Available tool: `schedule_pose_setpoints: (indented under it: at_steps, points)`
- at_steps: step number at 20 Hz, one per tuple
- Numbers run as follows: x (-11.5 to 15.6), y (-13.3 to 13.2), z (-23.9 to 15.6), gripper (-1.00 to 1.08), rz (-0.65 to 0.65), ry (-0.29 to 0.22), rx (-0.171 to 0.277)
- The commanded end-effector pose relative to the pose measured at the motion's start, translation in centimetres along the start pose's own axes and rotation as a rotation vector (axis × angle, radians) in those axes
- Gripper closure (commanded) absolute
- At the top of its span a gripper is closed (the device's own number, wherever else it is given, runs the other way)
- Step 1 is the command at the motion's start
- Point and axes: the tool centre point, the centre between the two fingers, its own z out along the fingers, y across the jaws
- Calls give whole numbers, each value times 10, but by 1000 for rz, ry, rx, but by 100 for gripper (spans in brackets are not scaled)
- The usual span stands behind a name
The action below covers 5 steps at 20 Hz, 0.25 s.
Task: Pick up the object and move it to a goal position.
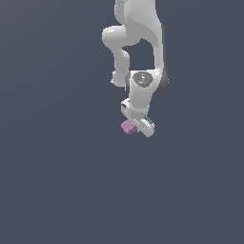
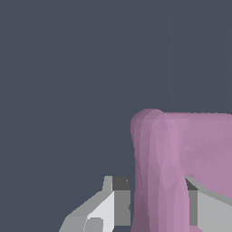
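Note:
The object (image 1: 127,127) is a small pink-purple block, seen in the exterior view just under the white arm's hand. It fills much of the wrist view as a large pink mass (image 2: 181,167). My gripper (image 1: 135,127) is open around it: in the wrist view one grey finger (image 2: 115,204) stands on its one side and the other finger (image 2: 206,208) on its opposite side. The block sticks out past the fingertips toward the exterior view's left.
A plain dark grey-blue surface (image 1: 57,181) fills the rest of both views. The white arm's links (image 1: 138,43) reach down from the top of the exterior view.

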Motion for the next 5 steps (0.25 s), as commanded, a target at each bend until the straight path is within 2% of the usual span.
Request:
schedule_pose_setpoints:
  at_steps: [1,5]
  points:
    - [-2,-3,-1,108,2,0,0]
    - [-1,-3,-1,108,2,-1,-1]
